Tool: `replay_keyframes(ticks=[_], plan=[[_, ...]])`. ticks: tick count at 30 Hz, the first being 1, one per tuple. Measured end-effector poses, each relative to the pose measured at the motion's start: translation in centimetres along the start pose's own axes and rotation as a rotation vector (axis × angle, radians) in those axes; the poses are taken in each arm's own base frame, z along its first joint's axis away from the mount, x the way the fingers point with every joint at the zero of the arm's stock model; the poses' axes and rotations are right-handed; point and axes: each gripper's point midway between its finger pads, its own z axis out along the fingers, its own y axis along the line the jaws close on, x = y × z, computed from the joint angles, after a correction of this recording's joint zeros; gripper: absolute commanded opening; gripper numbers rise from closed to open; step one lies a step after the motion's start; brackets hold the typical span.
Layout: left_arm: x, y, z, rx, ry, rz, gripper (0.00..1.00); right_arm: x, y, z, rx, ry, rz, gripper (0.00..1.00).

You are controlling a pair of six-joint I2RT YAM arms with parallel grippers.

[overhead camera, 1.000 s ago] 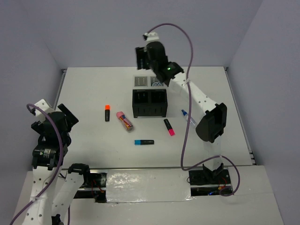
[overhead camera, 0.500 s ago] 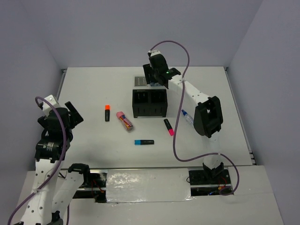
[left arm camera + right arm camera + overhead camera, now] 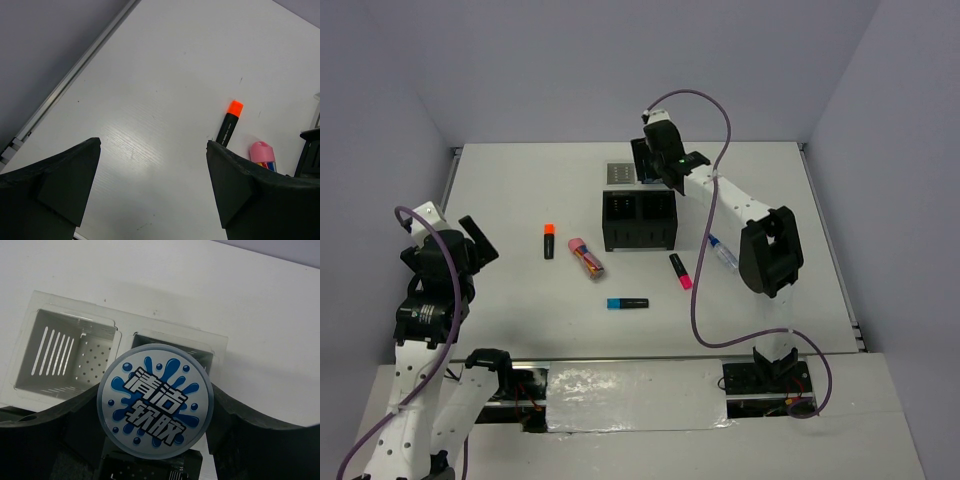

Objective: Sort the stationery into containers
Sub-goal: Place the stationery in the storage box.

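Sitting between the fingers (image 3: 80, 425) of the right gripper (image 3: 653, 165), the round roll (image 3: 155, 400) with blue splashes on white was clamped from both sides, its flat face toward the wrist camera. It hung above two grey trays at the far side of the table (image 3: 520, 190): the first tray (image 3: 70, 355) showed its slotted wall and dotted bottom, and the second tray (image 3: 175, 334) was mostly hidden behind the roll. Just in front of the trays stood the black box (image 3: 640, 222) with two compartments. Nearer to the arms lay the pink-red highlighter (image 3: 680, 271), the blue highlighter (image 3: 627, 303) and the pink marker (image 3: 585, 256). The pen (image 3: 723, 252) lay to the right of the box, the orange highlighter (image 3: 549, 241) to the left. The left gripper (image 3: 470, 245) hung over the left part of the table, its jaws wide apart and holding nothing.
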Motion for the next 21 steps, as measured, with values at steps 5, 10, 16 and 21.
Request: replay_keyframes(ticks=[5, 10, 16, 21], plan=[[-0.1, 0.0, 0.0, 0.002, -0.002, -0.001, 0.99, 1.0, -0.4, 0.2, 0.012, 0.026, -0.008, 0.0], [-0.1, -0.1, 0.0, 0.005, -0.003, -0.002, 0.99, 1.6, -0.6, 0.2, 0.014, 0.04, -0.011, 0.08], [-0.1, -0.2, 0.0, 0.008, -0.001, -0.002, 0.99, 1.7, -0.6, 0.2, 0.014, 0.044, -0.005, 0.49], [0.0, -0.2, 0.0, 0.009, -0.001, -0.001, 0.99, 1.5, -0.7, 0.1, 0.015, 0.051, 0.004, 0.71]])
